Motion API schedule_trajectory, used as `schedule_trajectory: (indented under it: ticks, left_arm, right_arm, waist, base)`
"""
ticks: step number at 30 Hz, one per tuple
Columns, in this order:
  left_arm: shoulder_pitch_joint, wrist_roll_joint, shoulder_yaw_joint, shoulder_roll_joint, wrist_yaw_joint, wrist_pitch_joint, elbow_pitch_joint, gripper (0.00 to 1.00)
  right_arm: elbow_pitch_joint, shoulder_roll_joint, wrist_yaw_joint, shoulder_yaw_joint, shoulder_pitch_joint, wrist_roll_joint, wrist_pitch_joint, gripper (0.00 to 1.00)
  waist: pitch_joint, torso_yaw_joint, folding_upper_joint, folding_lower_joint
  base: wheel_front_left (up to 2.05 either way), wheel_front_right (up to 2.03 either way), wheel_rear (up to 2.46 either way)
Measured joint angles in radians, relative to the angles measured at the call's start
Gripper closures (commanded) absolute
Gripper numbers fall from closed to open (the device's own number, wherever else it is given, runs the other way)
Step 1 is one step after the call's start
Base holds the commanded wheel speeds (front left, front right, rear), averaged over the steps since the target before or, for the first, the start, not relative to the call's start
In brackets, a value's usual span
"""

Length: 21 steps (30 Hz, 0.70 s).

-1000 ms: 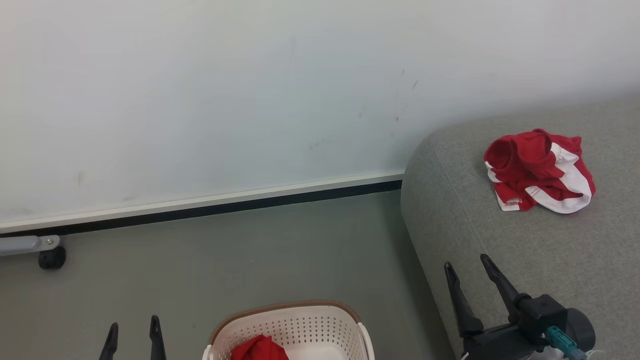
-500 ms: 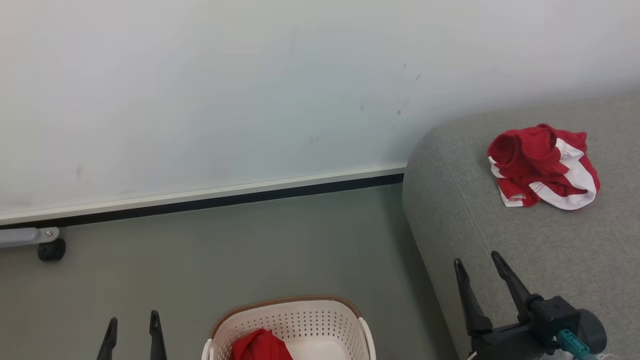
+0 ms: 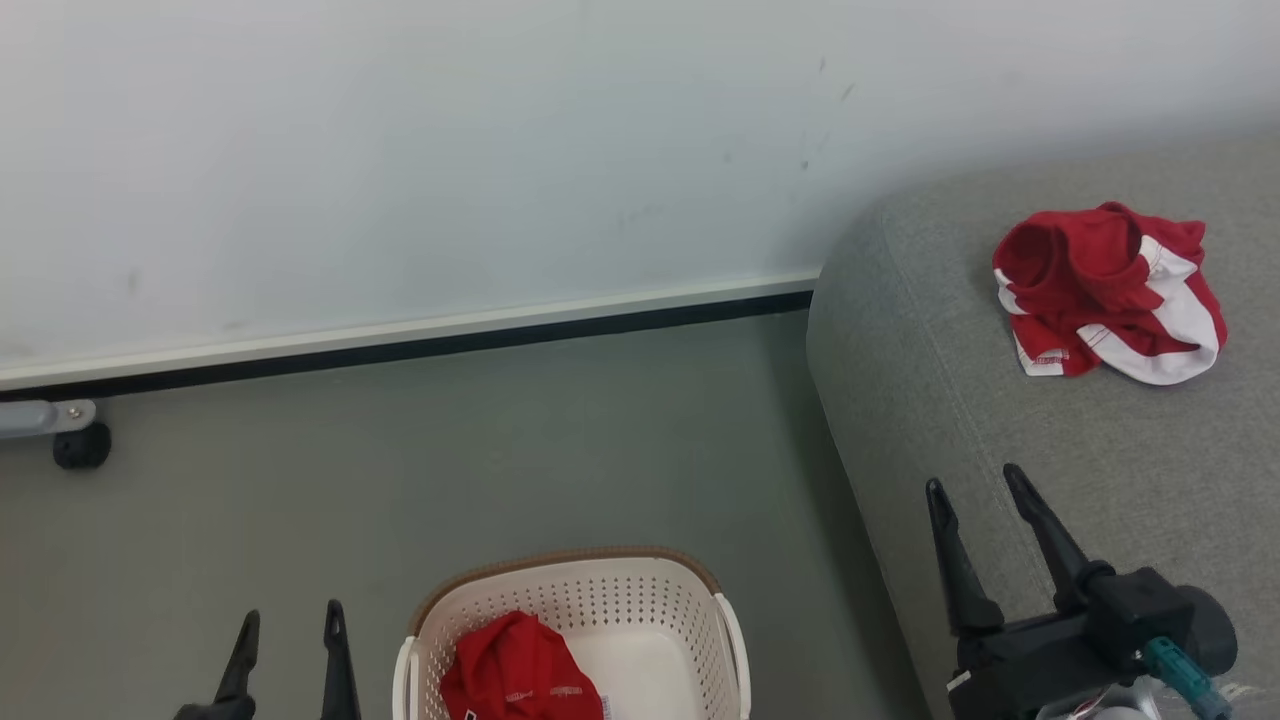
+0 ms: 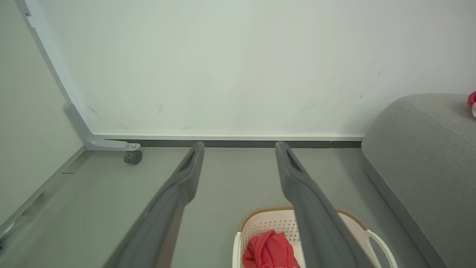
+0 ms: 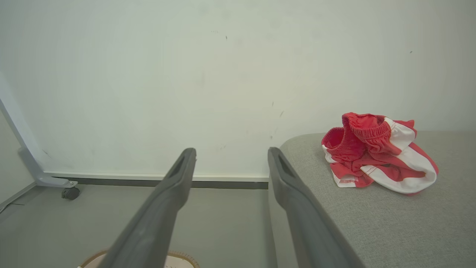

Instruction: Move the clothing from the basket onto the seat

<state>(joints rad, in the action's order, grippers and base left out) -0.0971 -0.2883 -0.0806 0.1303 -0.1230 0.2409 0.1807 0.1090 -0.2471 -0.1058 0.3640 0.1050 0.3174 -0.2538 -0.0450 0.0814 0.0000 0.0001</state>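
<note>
One broad pale wall [image 3: 400, 150], scuffed with a few small dark marks, closes off the back of the room, and a dark skirting strip runs along its foot. Below it lies the grey-green floor [image 3: 520, 430]. The grey upholstered seat [image 3: 1000, 430] comes in from the right, its rounded corner against the wall. The cream perforated basket [image 3: 625, 605], with its brown woven-look rim, stands on the floor at the lower middle of the head view, near the seat's side but apart from it.

The clothing is split between the two. A red-and-white garment [image 3: 1110, 295] lies crumpled on the seat cushion, back towards the wall, its elastic waistband turned up in the right wrist view. A red garment [image 3: 515, 670] with small printed lettering lies bunched in the left half of the basket.

My right gripper [image 3: 974, 478] hangs over the near edge of the seat, well short of the garment there, its fingers spread apart and holding nothing. My left gripper [image 3: 292, 612] hangs above the floor, just to the left of the basket, its fingers likewise parted and empty.

A small black caster [image 3: 80, 446] on a grey metal foot sits by the skirting at far left.
</note>
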Motion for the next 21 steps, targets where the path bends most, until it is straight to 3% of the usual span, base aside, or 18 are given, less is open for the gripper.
schedule_trajectory:
  ticks: [21]
  left_arm:
    - [0.29, 0.056, -0.132, -0.056, 0.009, -0.11, 0.264, 0.0]
  right_arm:
    - [-0.081, -0.034, 0.005, -0.062, 0.211, -0.01, -0.003, 0.0]
  waist:
    - [-0.268, 0.051, 0.0002, 0.0002]
  base:
    - [0.0, 0.0, 0.0]
